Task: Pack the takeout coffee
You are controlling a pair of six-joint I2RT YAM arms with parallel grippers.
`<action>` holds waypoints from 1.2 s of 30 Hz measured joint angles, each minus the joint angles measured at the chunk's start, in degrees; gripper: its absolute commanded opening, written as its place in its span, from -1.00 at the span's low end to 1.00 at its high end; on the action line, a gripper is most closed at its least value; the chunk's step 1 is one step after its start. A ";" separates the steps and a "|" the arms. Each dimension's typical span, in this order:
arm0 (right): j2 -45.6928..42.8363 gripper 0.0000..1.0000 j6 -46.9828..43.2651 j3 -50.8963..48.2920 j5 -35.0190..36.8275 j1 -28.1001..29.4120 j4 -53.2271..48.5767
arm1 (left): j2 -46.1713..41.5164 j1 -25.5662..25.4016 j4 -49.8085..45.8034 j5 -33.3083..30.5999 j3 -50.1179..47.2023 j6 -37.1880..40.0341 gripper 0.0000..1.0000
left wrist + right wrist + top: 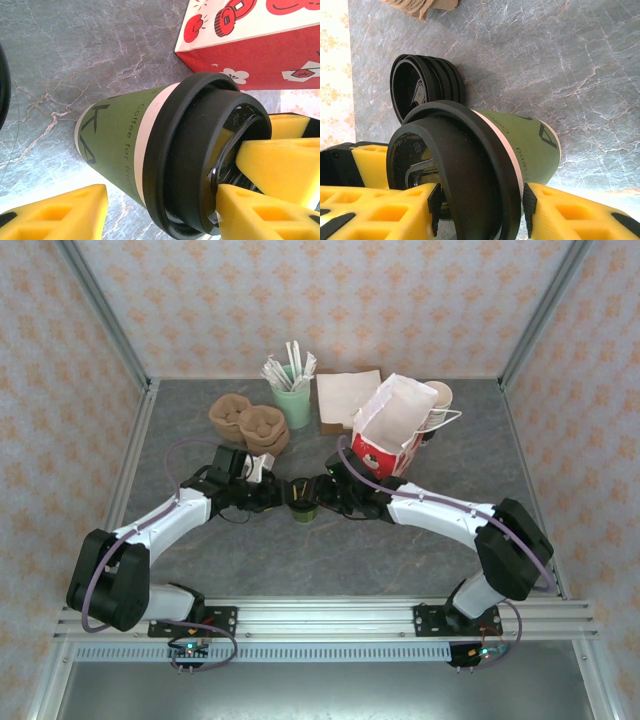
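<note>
Left side first. The left jaws are apart and sit right up against the coffee [120, 145] without squeezing it. One finger [55, 215] has bare table [75, 60] showing between it and the green wall. The other overlaps the edge of the lid [185, 160], and I can't tell if it really touches.

In the middle, the coffee sits between the two arms, toward the front-centre of the table. From above it reads as upright with the lid on top. Both wrist cams look rolled sideways, which is probably why it lies across the picture in them.

The right jaws look clamped on the lid, with a black pad [528, 210] on either side of the black band. So I'd say the right arm has it, and that's also the arm on the bag's side.

The bag [395, 430] stands just behind and to the right of the coffee, mouth open upward, and it's way taller. My guess is the next move hinges on that: up past the rim first, then back and right. The coffee has to stay upright, and the left jaws need to be out of the way.

Some of it is hard to see:
- From above, the two wrists cover most of the coffee.
- I can't tell if its base is on the table or just off it.
- The bag's inside is only partly in view.
</note>
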 measured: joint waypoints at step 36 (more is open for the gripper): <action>0.28 0.19 4.81 -2.75 -2.91 -1.51 5.09 | -0.28 0.37 0.11 -0.90 0.00 -0.02 0.18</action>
